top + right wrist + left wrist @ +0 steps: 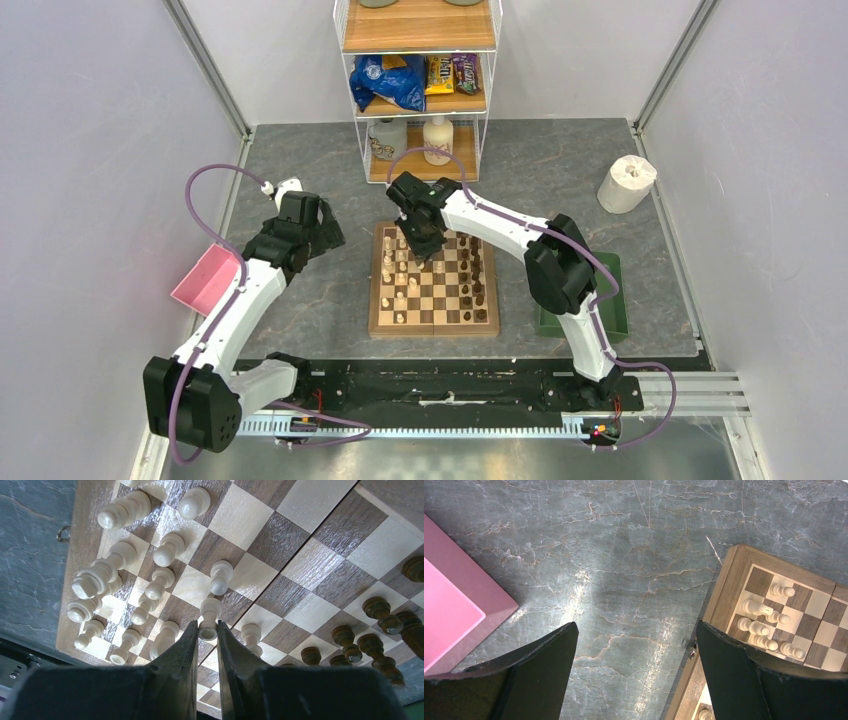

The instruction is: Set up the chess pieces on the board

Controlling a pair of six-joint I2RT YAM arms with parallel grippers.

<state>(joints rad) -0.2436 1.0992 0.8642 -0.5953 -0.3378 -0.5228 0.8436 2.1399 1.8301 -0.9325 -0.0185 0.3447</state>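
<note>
The board (435, 328) lies mid-table, with cream chess pieces (400, 285) on its left columns and dark chess pieces (478, 285) on its right. My right gripper (207, 631) is over the board's far left part (421, 248). It is shut on the top of a cream piece (210, 611), whose base points away towards the squares. Other cream pieces (120, 560) stand to its left and dark ones (380, 612) to its right. My left gripper (636, 627) is open and empty above bare table just left of the board (724, 580), also seen from above (325, 235).
A pink tray (205, 280) sits at the left table edge and shows in the left wrist view (449, 615). A green tray (612, 300) lies right of the board. A white wire shelf (420, 90) stands at the back. A paper roll (627, 183) is at the back right.
</note>
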